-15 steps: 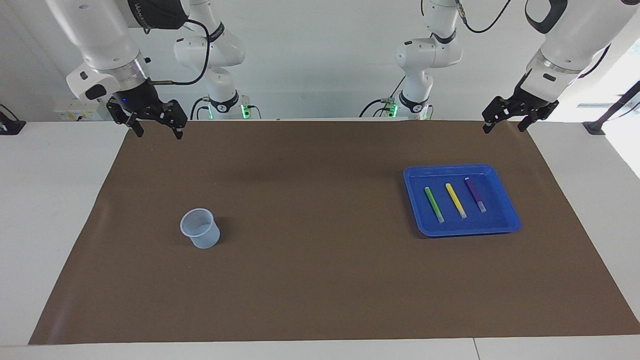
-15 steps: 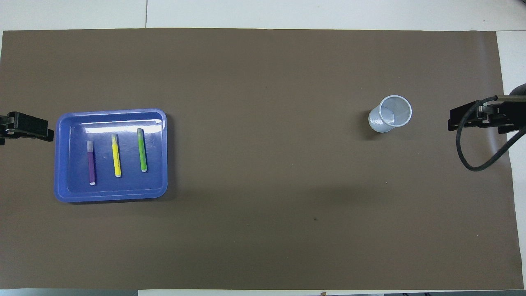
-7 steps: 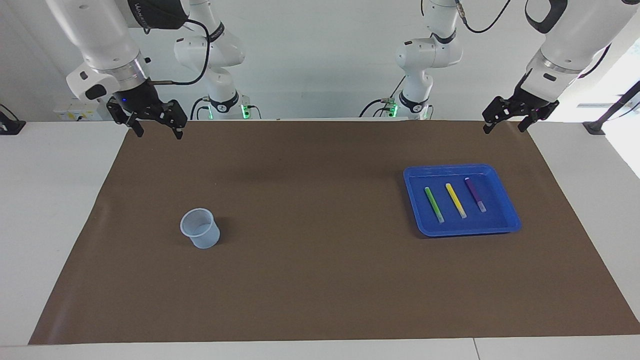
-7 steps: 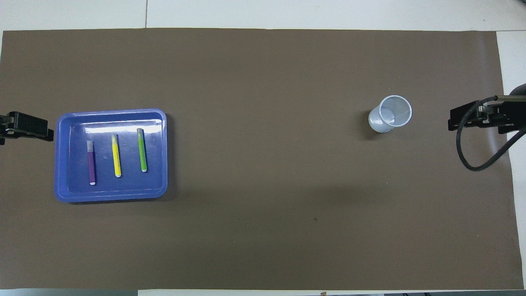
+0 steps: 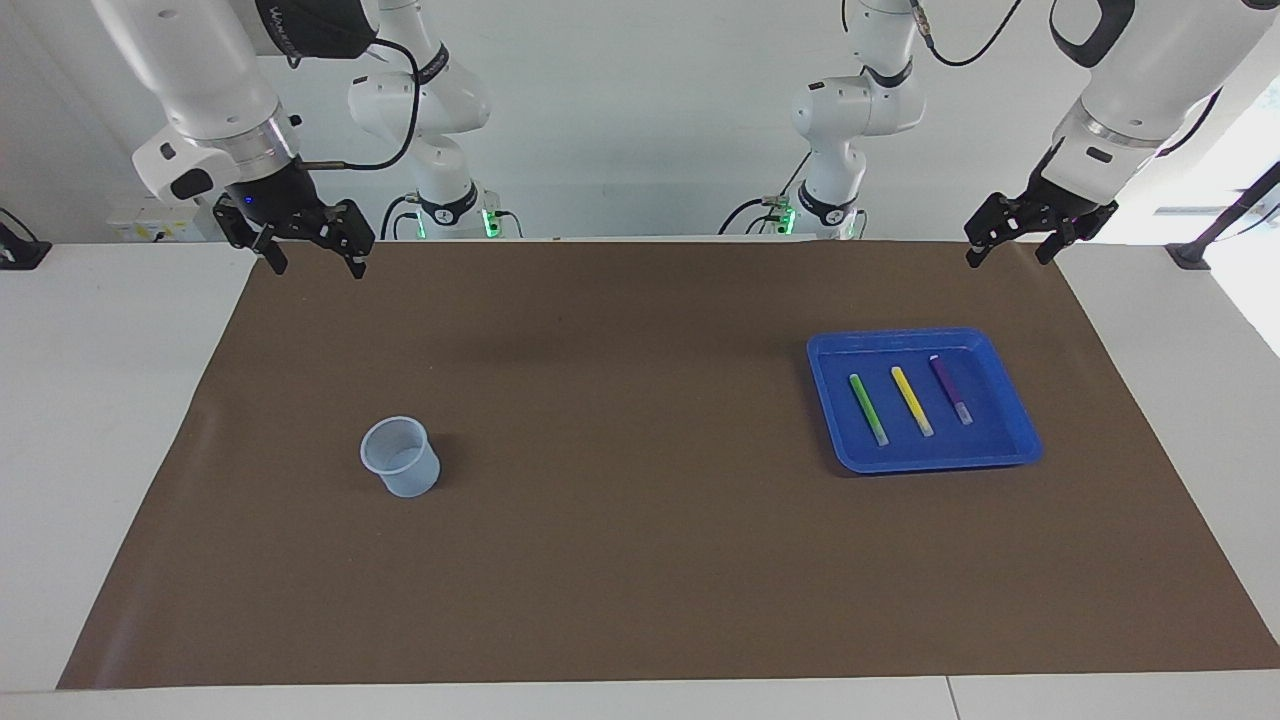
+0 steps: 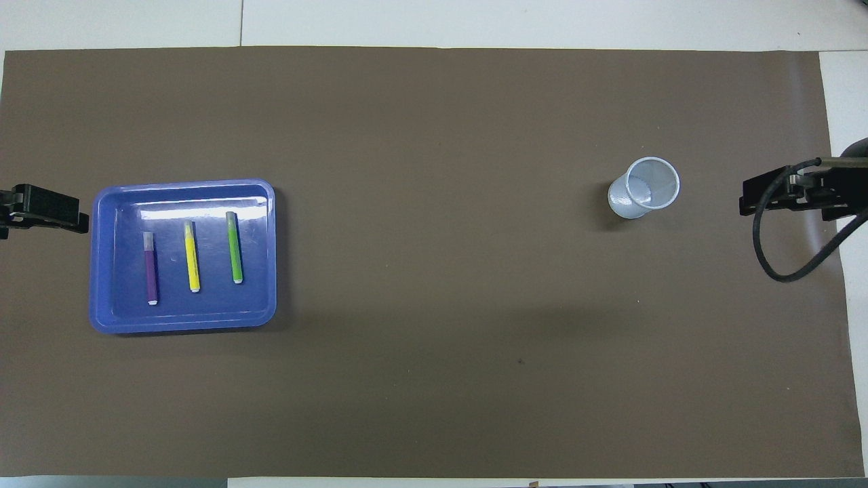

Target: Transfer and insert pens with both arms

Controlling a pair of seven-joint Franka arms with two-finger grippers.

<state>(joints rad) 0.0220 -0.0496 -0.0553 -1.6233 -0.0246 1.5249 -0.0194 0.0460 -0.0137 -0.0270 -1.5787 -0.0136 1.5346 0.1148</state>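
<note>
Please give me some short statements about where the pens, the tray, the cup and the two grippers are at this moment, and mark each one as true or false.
1. All three pens lie in the blue tray. True: the green pen, yellow pen and purple pen lie side by side in it.
2. The cup lies on its side. False: it stands upright, mouth up.
3. The left gripper holds the purple pen. False: it hangs open and empty, up in the air at its own end of the brown mat.
4. The right gripper is open and holds nothing. True.
5. The yellow pen lies between the green and the purple one. True.
6. The cup stands inside the tray. False: it stands on the mat toward the right arm's end.
</note>
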